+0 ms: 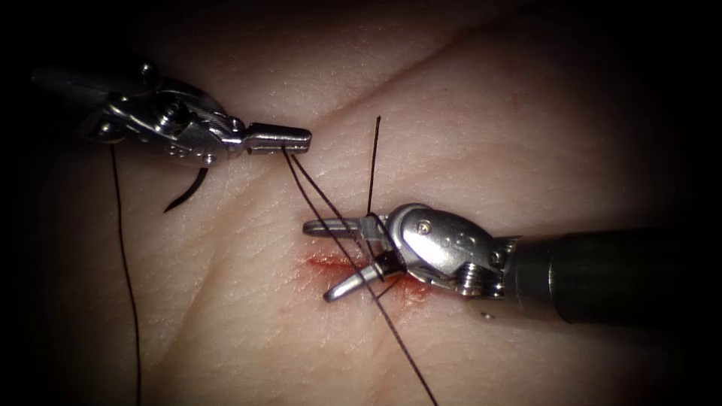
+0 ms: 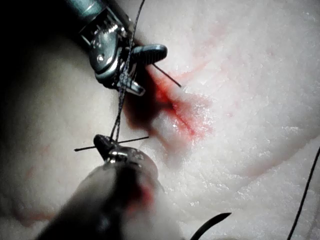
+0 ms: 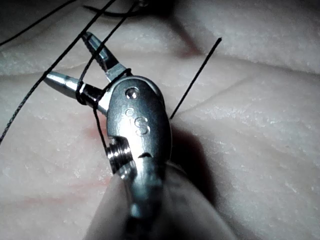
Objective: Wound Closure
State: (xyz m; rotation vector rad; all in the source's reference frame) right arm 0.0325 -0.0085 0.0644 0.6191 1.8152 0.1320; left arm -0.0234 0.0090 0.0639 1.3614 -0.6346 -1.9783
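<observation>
The left claw [image 1: 289,140] grips 2 thread [image 1: 323,203] strands left of the cut [image 1: 331,262]. The right claw [image 1: 331,259] gapes empty, thread looped around it. The needle [image 1: 188,192] lies free on tissue [image 1: 526,113]; steady tension seems wise.

Pale pink tissue [image 1: 526,135], red fluid [image 1: 331,262], black thread [image 1: 331,207]

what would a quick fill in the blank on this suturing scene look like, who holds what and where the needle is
1. The left hand is shut on the ____.
2. The right hand has its jaws ____, with thread wound around them.
3. The needle lies free on the tissue, on the ____ side of the cut.
4. The red fluid sits under the ____ hand.

Missing words: thread; open; left; right
</observation>
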